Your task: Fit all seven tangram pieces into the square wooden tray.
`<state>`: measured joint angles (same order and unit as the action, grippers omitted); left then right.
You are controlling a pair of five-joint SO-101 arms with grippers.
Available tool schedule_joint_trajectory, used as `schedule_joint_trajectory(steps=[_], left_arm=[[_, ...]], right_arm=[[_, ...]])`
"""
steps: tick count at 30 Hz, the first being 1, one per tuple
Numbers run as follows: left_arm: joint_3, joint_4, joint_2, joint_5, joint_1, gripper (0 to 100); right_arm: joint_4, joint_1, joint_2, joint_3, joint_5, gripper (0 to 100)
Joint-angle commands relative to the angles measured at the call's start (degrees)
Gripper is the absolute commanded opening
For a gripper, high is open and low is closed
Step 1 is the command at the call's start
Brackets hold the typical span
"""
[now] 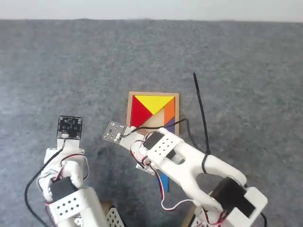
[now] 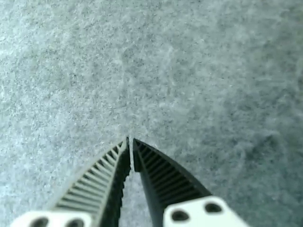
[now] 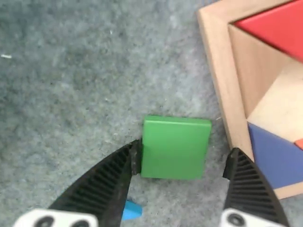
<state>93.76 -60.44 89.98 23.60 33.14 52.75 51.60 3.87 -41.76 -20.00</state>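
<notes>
Evidently readying a grasp, the right jaws stood wide astride the green square (image 3: 175, 149) beside the wooden tray (image 3: 220, 66); the left jaws hung closed, parked aside.

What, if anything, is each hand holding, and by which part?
Nothing. The left hand is shut over the carpet. The right hand is open around the green square, one finger against its side, the other apart.

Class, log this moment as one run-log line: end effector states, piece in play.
left end effector: shut, over carpet | right end effector: open around green square, beside wooden tray
</notes>
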Motion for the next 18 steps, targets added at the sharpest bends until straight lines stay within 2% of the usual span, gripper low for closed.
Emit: schedule_joint_trajectory(steps=[1,15,18], left_arm=[[-3.82,1.41,0.88,-0.53,0.35,1],[-3.74,1.41,0.88,-0.53,0.35,1],[-3.74,1.41,0.88,-0.53,0.35,1]], right_arm=[[0.84,0.13,-1.10,2.37,-1.76,29.2],[3.30,4.26,-1.19,0.97,-3.25,29.1],[3.03,4.09,-1.19,0.97,-3.25,23.7]])
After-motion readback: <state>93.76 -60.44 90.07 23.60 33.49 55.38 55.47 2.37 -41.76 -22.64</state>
